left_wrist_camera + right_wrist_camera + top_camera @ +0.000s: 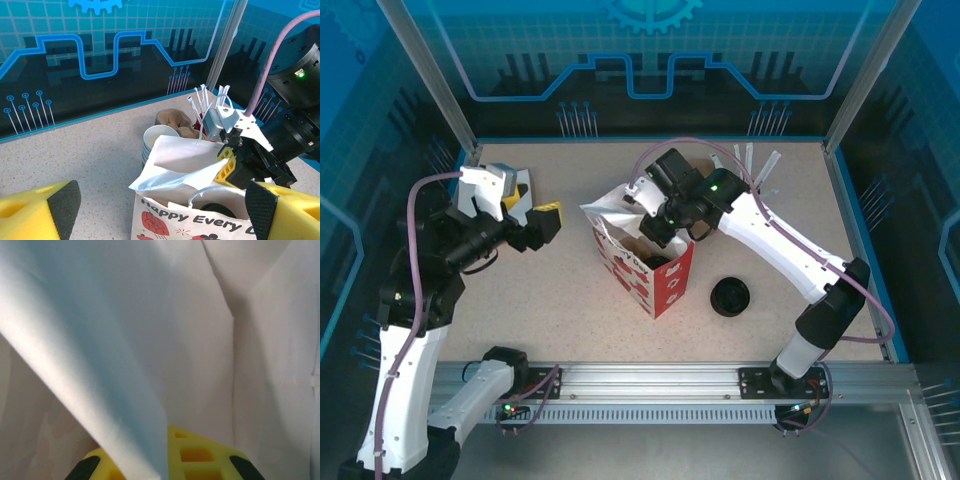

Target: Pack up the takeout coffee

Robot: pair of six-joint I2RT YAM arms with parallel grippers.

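Note:
A white paper bag (667, 285) with red print stands mid-table, mouth open. Deep inside it shows the round black lid of the takeout coffee (218, 209); the cup's wall is hidden by the bag. My right gripper (656, 226) reaches over the bag's far rim and is shut on the bag's white top flap (175, 175). Its yellow fingers (226, 167) pinch that paper, and the flap runs between them in the right wrist view (162, 470). My left gripper (536, 216) hangs open to the left of the bag, facing it, with nothing held (162, 207).
A loose stack of black lids (730, 297) lies right of the bag. Behind the bag stand a stack of lidless cups (158, 138), a brown crumpled item (172, 120) and white stirrers (204, 100). Blue walls and metal posts fence the table.

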